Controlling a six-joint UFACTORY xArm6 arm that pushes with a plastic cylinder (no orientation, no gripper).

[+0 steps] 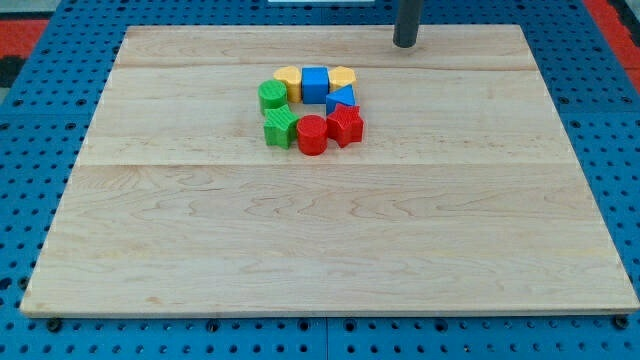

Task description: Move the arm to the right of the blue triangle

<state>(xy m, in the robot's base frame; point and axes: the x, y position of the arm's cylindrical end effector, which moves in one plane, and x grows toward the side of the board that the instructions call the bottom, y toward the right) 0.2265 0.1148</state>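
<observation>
Rig: single rod, no claw fitted, so there is no spread or pinched state to record.
My tip [405, 44]: near the view's top edge of the table [320, 240], up and to the view's right of the block cluster, apart from every block.
Blue triangle [341, 98]: on the view's right side of the cluster, below the yellow block on the right [342, 76], above the red star [345, 125], just beside the blue cube [315, 83].
Other blocks: second yellow block [288, 77] left of the cube; green cylinder [272, 96] and green star-like block [280, 127] on the cluster's left; red cylinder [312, 134] at its bottom.
Done so far: tip is already on the correct side of the triangle, but too far toward the view's top and somewhat too far right.
Left to do: judged as one short travel down the view and slightly left, ending level with the triangle.
Path: the bare wood between looks free of blocks.
Risk: overshoot leftward would nudge the triangle or the right yellow block.
</observation>
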